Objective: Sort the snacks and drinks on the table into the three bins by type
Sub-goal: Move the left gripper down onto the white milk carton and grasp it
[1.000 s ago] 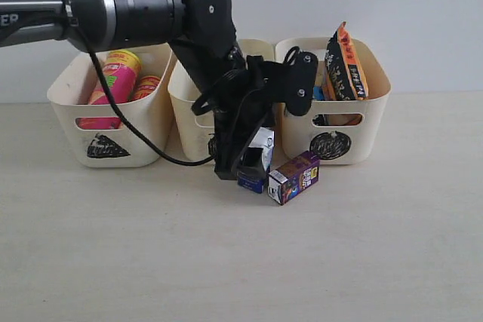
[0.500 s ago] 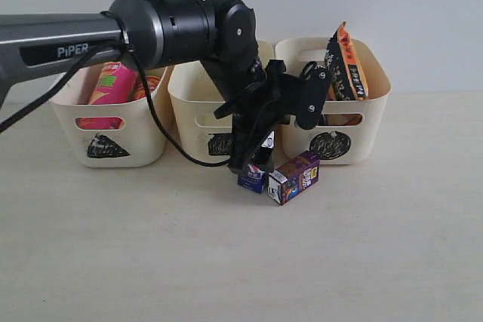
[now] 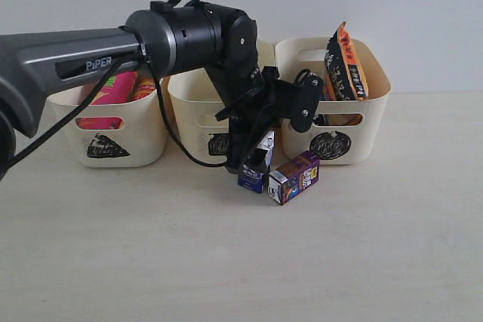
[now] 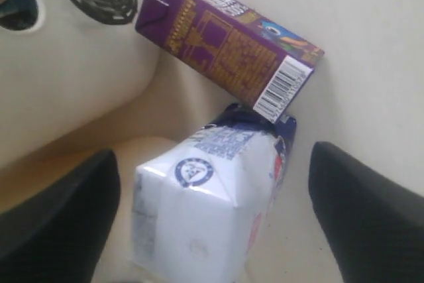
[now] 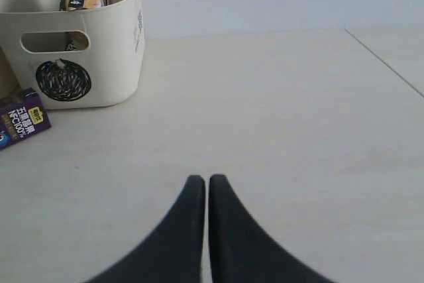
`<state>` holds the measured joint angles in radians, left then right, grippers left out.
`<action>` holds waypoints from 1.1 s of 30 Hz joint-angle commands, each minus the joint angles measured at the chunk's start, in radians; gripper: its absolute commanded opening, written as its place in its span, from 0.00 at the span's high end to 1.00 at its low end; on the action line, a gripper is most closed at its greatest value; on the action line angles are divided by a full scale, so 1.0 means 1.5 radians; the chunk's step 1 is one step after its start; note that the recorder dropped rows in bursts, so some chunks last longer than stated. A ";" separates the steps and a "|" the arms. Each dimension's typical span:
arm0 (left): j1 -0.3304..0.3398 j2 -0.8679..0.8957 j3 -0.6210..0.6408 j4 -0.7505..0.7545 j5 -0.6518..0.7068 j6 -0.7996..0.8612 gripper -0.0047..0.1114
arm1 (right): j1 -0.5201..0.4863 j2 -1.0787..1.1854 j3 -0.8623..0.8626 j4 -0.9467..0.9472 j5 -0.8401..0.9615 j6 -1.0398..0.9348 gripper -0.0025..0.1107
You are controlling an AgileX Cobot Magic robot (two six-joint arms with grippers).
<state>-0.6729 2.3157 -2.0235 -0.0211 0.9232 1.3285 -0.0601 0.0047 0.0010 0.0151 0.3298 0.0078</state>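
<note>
The snacks look sorted already: the chip tubes (image 3: 115, 87) stand in the triangle bin (image 3: 106, 130), and the orange bag (image 3: 351, 62) sticks up out of the circle bin (image 3: 370, 122). That leaves the drinks, both on the tabletop (image 3: 226, 262) just in front of the circle bin and the middle bin (image 3: 189, 111) (its inside is hidden from here).

The step in hand appears to be picking up the white carton (image 4: 199, 230). The left gripper (image 4: 212, 164) is down over it with its jaws spread wide, one on each side, and the carton stands between them, not yet squeezed. The purple carton (image 4: 225, 41) lies on its side, its barcode end touching the white carton's far edge. The right gripper (image 5: 206, 180) is closed on nothing, high over bare tabletop well apart from the drinks.

Next, the jaws need to close squarely on the white carton. It should then be lifted straight up, so the purple one is not dragged along, and carried to the middle bin, which is probably the one for drinks.
</note>
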 commanded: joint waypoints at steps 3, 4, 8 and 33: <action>0.007 0.009 -0.008 0.003 -0.009 -0.008 0.33 | 0.000 -0.003 -0.001 -0.001 -0.005 -0.001 0.98; 0.007 0.009 -0.008 0.003 -0.014 -0.008 0.33 | 0.000 -0.003 -0.001 -0.001 -0.005 -0.001 0.98; 0.007 0.010 -0.008 0.007 -0.020 -0.008 0.34 | 0.000 -0.003 -0.001 -0.001 -0.005 -0.001 0.98; 0.007 0.046 -0.008 0.031 -0.004 -0.025 0.88 | 0.000 -0.003 -0.001 -0.001 -0.005 -0.001 0.98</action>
<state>-0.6628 2.3853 -2.0318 0.0214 0.9114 1.3024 -0.0601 0.0047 0.0010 0.0151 0.3298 0.0078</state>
